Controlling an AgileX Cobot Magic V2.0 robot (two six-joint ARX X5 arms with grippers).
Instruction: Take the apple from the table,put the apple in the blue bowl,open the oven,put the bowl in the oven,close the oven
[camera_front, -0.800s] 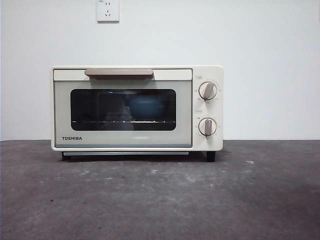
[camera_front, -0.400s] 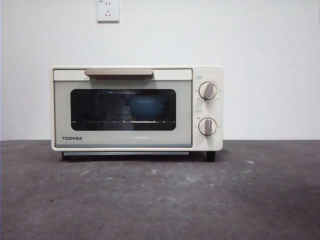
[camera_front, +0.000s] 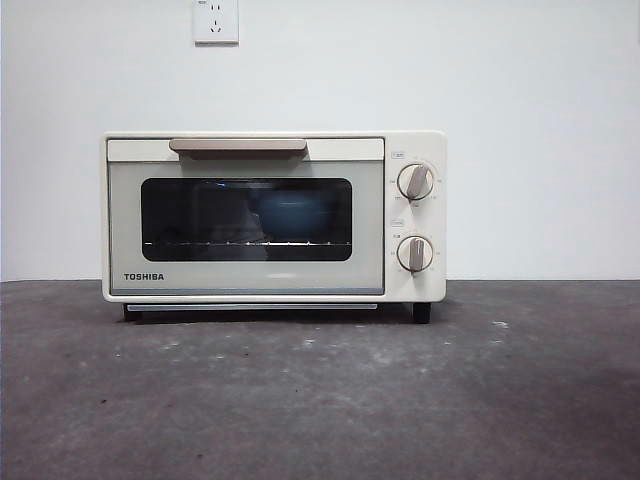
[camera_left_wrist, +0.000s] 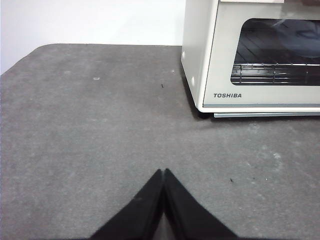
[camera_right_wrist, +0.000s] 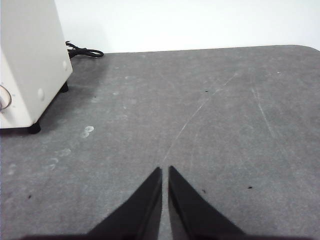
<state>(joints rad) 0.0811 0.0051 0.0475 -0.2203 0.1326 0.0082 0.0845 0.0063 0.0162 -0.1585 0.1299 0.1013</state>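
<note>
A: Door check first. Oven (camera_front: 275, 217) sits at table (camera_front: 320, 400) centre, door up flush vs the frame, beige handle (camera_front: 238, 146) at 12 o'clock of the window. Looks shut to me, so the task reads as good as done.

B: Agreed. Blue bowl (camera_front: 290, 214) shows dimly thru the glass, on the rack, approx 3 o'clock of window centre. Apple: can't make it out in the dark glass, prob in the bowl but not visible.

A: Best finish, imo: keep both arms off, don't nudge the oven, confirm no gap along the door edge.

B: Left gripper (camera_left_wrist: 163, 172): jaws pressed together, tips touching, nothing pinched, hanging over bare table w/ the oven (camera_left_wrist: 252, 55) at about 1 o'clock. Right gripper (camera_right_wrist: 165, 170): jaws nearly together, thin slit between, also holding nothing; oven's side wall (camera_right_wrist: 30, 60) at 10 o'clock.

A: What does each view add?

B: Front view has no arms at all, plus both knobs and a wall socket (camera_front: 215, 20). Left wrist view gives the rack wires and bowl (camera_left_wrist: 300, 37) underside closer. Right wrist view alone shows the power cord (camera_right_wrist: 82, 50) behind the oven.
</note>
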